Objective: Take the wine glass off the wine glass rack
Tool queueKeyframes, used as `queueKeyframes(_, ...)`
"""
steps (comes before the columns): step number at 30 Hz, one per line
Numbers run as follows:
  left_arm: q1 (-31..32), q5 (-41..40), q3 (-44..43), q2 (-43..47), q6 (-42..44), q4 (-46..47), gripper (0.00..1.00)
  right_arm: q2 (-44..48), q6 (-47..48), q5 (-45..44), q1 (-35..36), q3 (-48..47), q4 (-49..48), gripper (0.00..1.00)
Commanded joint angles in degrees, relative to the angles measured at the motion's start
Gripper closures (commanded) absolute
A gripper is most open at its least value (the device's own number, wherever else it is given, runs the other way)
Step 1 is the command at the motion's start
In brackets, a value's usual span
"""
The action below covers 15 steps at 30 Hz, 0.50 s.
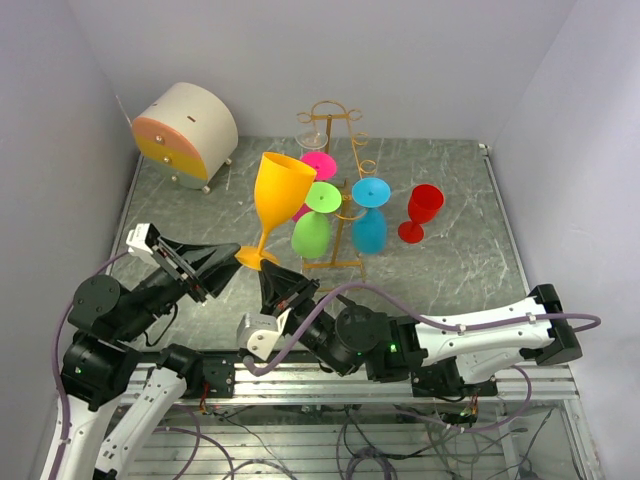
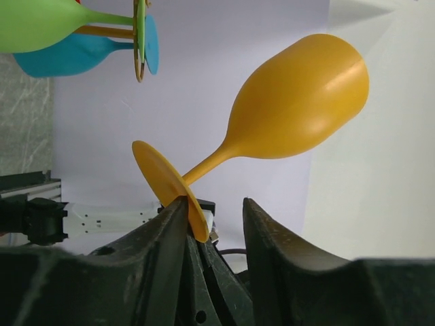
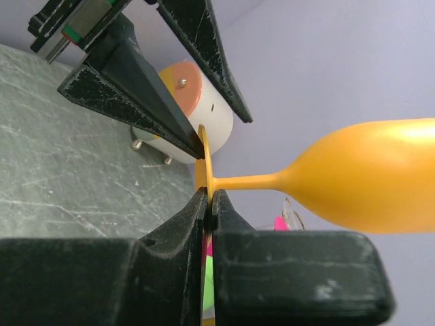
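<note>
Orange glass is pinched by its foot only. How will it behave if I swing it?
The orange wine glass likely pivots: its big bowl hangs far from the right tool, which pinches only the thin foot rim. Looks like matte plastic, so probably light, not brittle.

The left arm leans in from the near-left corner, the left gripper (image 2: pixel 215 204) partly open. The right arm stretches leftward along the near edge, the right gripper (image 3: pixel 211 195) pinched tight on the foot of the orange glass (image 3: pixel 367 176).
</note>
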<state>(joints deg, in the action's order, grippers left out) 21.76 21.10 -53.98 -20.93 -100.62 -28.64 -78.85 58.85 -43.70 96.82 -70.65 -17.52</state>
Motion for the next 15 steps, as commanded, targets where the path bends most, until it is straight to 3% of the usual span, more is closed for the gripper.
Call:
queueKeyframes(1,0.30,4.08,1.29,0.59,-0.73,4.86,0.56,-0.60,0.75,0.86,5.61,0.75,-2.28,1.00)
queueKeyframes(4,0.30,4.84,1.86,0.16,-0.40,6.86,0.61,-0.50,0.89,0.95,5.82,1.06,-2.50,1.00)
queueKeyframes(15,0.30,8.49,2.95,-1.73,2.62,8.93,0.57,-0.76,2.12,2.77,6.62,1.07,-0.10,1.00)
